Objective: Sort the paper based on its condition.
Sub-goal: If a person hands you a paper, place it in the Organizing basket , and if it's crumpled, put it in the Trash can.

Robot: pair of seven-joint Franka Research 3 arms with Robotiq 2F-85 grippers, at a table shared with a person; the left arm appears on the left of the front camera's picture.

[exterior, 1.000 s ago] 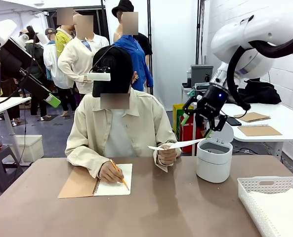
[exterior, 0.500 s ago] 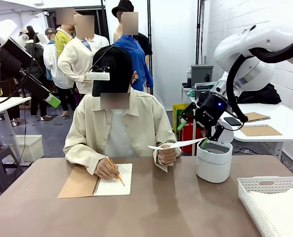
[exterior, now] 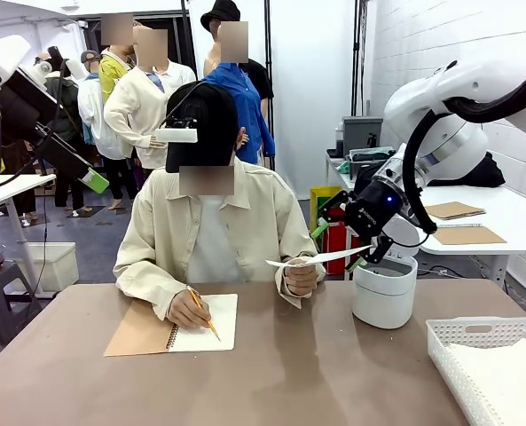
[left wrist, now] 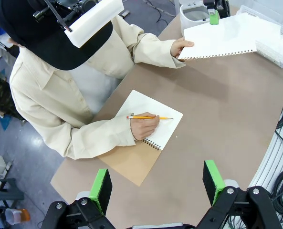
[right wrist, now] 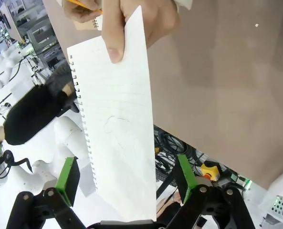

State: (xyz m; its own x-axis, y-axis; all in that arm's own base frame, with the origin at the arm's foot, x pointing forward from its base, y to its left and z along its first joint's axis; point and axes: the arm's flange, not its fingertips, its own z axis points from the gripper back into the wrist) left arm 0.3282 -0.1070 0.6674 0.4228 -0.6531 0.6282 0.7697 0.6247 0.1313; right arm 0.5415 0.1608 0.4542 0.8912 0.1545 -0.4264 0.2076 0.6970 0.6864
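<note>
Currently right gripper (exterior: 344,247) spread wide, pads either side of paper (exterior: 320,258), not pinching. Person's hand (exterior: 300,277) holds sheet out flat above table (exterior: 316,373), beside white canister (exterior: 383,288). Right wrist view: torn spiral-hole edge, faint pencil sketch, no readable writing. Left gripper (left wrist: 156,183) spread, empty, high over notebook (left wrist: 146,133). Basket (exterior: 475,355) near right.

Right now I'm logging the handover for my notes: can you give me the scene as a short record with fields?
held sheet: paper in the person's hand, flat, faint pencil sketch
right end effector: open, fingers on either side of the sheet's free end
left end effector: open, high above the table
other hand: pencil on notebook
bin: lid up
basket: white sheets inside
</note>
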